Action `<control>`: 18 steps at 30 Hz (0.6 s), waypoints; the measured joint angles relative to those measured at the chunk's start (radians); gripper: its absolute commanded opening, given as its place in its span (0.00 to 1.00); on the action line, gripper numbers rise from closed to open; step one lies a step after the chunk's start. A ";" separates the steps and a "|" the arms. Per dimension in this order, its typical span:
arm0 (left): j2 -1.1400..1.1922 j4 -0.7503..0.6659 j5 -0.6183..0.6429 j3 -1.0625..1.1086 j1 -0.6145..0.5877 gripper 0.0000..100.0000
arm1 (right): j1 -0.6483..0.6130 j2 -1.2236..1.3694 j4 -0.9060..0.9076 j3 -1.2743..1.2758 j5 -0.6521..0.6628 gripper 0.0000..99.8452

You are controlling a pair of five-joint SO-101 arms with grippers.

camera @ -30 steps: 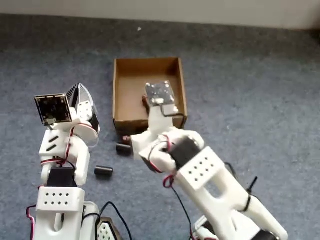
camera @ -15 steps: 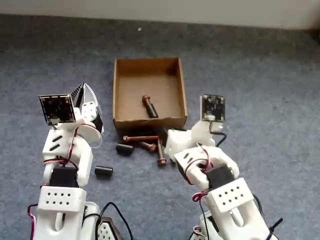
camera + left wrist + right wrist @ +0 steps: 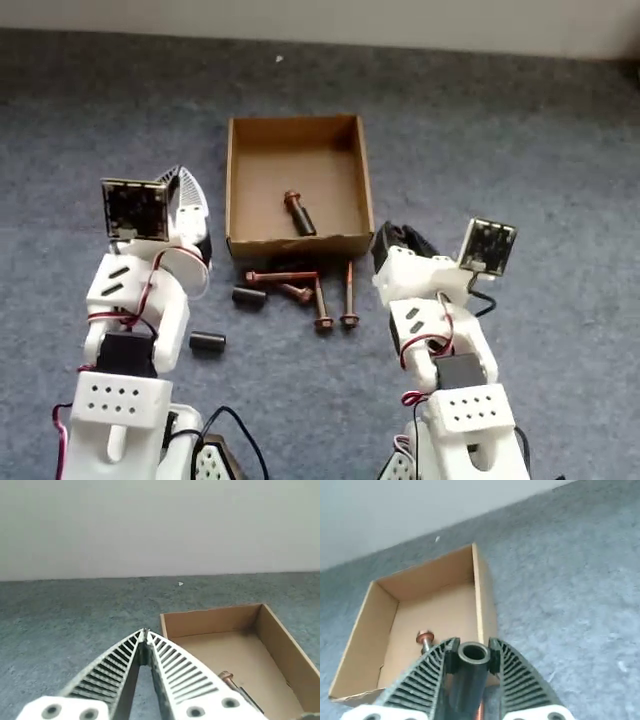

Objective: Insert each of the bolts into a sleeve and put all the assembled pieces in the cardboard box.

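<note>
- The right claw (image 3: 472, 649) is clamped on a sleeve (image 3: 469, 680). Its two fingers press on either side of the sleeve, whose open round mouth faces up at the tips.
- That sleeve is a short black tube with a smooth, slightly shiny wall. The claw fingers are grey with ribbed faces, set on white plastic bases.
- In the high view the right claw (image 3: 400, 240) sits just outside the near right corner of the box (image 3: 230, 180), over the carpet (image 3: 520, 150).
- The left claw (image 3: 145, 636) is closed with nothing in it, its ribbed fingers meeting at the tips. In the high view it (image 3: 187, 192) stands left of the box, apart from its wall.
- The box is plain brown cardboard, square and open-topped with low walls. One bolt-and-sleeve piece (image 3: 298, 213) lies flat on its floor, coppery head towards the far wall.
- Four loose bolts (image 3: 281, 275), rusty copper with round heads, lie on the carpet just in front of the box's near wall. They are between the two arms, nearer the right claw.
- Two more black sleeves (image 3: 249, 297) lie on the carpet, nearer the left arm.
- The carpet is grey-blue with a short, rough pile.
</note>
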 measured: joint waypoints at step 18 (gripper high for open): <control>0.123 0.480 -0.241 -0.255 0.353 0.04 | 0.242 0.000 -0.031 0.002 0.000 0.00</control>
